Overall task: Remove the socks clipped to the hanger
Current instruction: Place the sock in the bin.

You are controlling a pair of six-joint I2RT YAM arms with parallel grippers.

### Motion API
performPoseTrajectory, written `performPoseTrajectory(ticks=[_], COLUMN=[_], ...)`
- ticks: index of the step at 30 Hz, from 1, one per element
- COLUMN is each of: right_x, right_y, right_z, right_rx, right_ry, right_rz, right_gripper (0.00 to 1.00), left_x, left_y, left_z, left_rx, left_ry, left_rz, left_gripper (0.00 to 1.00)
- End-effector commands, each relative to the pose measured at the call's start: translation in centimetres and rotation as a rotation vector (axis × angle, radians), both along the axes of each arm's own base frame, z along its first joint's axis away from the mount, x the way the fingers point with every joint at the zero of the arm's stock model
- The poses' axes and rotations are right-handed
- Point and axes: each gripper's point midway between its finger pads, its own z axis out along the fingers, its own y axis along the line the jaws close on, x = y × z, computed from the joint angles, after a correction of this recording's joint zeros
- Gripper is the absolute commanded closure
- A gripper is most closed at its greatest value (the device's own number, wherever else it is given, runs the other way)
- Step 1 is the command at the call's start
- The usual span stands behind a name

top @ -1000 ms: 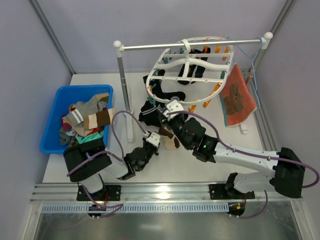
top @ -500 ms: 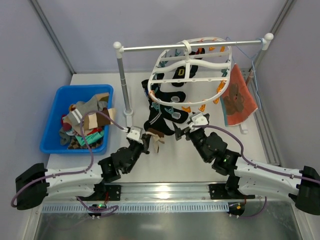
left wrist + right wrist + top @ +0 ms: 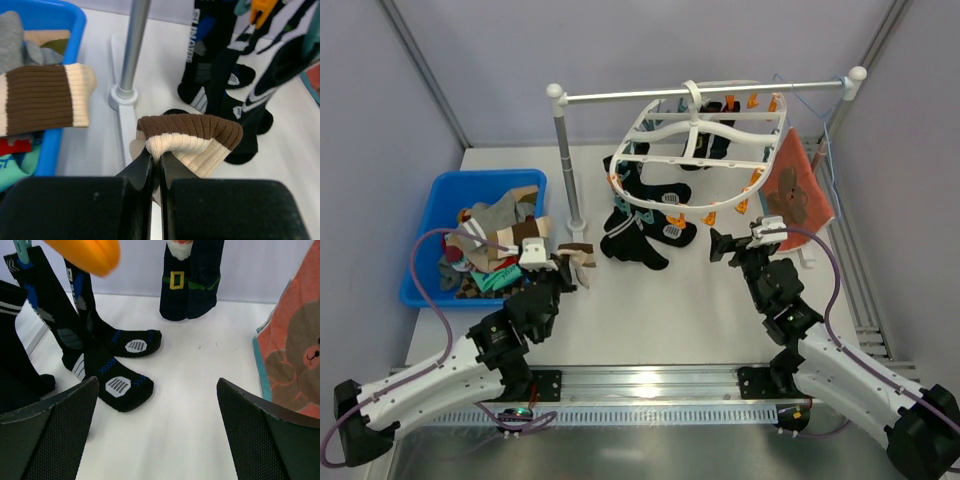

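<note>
Your left fingers are pinched fully together on the cuff of a brown-and-cream ribbed sock. The sock sticks out ahead of their tips, above the white desk, near the foot of the grey metal rail stand and just beside the blue plastic bin. Your right fingers stand spread wide with nothing between them. Black fabric socks hang ahead of them to the left, clipped to the white plastic oval hanger, their feet above the desk.

Left hand pinched shut, arm low, extended; right hand spread wide.
</note>
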Motion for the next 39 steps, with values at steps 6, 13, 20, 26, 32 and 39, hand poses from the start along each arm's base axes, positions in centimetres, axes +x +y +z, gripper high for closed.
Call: performPoseTrajectory(ticks=[6,13,20,26,32,39], right_x=[0.9,0.8,0.6,0.7,0.6,0.7], right_y=[0.1,-0.3,-0.2,0.1,0.2,0.2], right_z=[-0.6,-0.8,-0.8,-0.8,-0.9,-0.9], right_rx=[0.133,0.172,0.183,0.181,0.183,0.182], right_ry=[0.010,0.008,0.005,0.007,0.012,0.015], right_rz=[0.073,0.104,0.124,0.137,0.146,0.146], right_gripper=[0.00,0.00,0.00,0.00,0.00,0.00], left_x=[4.3,8.8,9.8,7.3,5.7,8.5], left_y=[4.4,11.1,20.1,23.6,25.1,23.0], left_z=[2.6,8.0,9.6,6.0,4.6,3.3], left_rx=[-0.077,-0.351,-0.546,-0.498,-0.446,-0.468], left_ry=[0.060,0.017,-0.086,-0.079,-0.071,0.090], left_rz=[0.131,0.247,0.559,0.788,0.892,0.783], left_gripper=[1.00,1.00,1.00,1.00,0.88,0.00])
